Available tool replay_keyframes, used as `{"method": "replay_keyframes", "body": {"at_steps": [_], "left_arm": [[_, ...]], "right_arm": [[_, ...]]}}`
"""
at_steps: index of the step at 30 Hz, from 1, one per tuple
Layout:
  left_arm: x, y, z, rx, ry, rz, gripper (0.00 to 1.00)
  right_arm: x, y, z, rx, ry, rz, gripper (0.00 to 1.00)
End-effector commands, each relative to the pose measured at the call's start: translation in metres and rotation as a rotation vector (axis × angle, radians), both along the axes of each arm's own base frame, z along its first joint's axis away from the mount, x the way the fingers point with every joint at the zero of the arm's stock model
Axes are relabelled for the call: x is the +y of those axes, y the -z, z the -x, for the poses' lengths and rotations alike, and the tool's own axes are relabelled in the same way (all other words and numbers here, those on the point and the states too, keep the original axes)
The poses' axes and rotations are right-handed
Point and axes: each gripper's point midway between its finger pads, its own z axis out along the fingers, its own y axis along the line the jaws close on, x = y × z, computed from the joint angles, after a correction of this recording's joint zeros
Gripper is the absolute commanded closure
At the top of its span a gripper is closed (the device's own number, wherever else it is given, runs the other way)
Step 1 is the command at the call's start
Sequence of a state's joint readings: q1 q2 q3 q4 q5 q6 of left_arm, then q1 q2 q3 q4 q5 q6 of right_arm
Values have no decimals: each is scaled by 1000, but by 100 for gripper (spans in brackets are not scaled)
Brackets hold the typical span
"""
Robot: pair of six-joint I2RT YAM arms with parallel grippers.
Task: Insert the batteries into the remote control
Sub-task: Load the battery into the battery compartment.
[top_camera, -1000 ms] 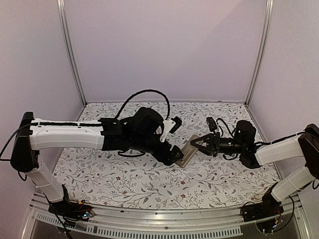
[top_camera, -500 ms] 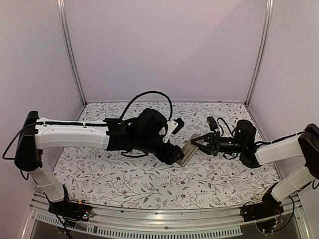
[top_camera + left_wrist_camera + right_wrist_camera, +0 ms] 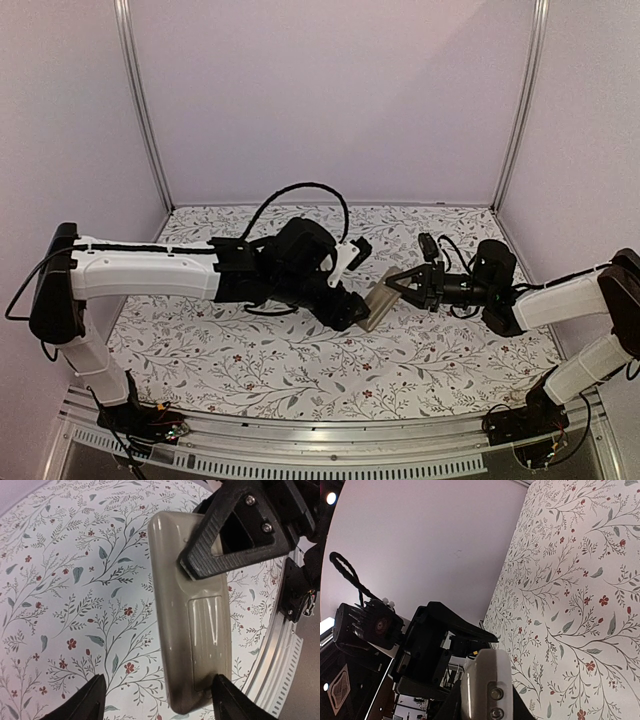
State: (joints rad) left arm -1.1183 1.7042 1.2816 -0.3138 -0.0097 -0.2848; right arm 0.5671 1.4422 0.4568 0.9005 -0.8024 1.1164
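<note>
The remote (image 3: 175, 605) is held over the desk (image 3: 75, 580) by one end, clenched in the right fingers (image 3: 235, 530). Its long axis is pointed toward the left fingers (image 3: 87, 702), which are spread astride its free end without gripping it.

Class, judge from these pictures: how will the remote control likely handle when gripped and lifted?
Probably stiff: the remote control looks straight though the right gripper pinches only one end. Likely slippery: its grey-beige back shows glossy highlights. Seemingly light, as that end grip holds it above the table.
</note>
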Motion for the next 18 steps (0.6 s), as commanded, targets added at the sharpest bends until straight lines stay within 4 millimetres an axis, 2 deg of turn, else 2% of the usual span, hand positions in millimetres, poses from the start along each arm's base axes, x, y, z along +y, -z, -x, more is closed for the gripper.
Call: {"method": "replay_keyframes", "body": {"at_steps": [1,6,11,13,18], "left_arm": [[24,62,21,61,63,-215,27],[26,71,27,61,88,-267,28],[29,64,23,32,75,-272,27],[29,51,17,7,50,-244,23],[17,-7,6,-77,2,-55,4]], "right_arm": [[-3,-58,6,-141,-36,-143,100],[-4,-62,5,-141,-37,-157,100],[-3,-56,3,-127,-35,-145,100],[-2,-45,0,-98,-23,-112,100],[-4,-5,-11,-26,31,41,100]]}}
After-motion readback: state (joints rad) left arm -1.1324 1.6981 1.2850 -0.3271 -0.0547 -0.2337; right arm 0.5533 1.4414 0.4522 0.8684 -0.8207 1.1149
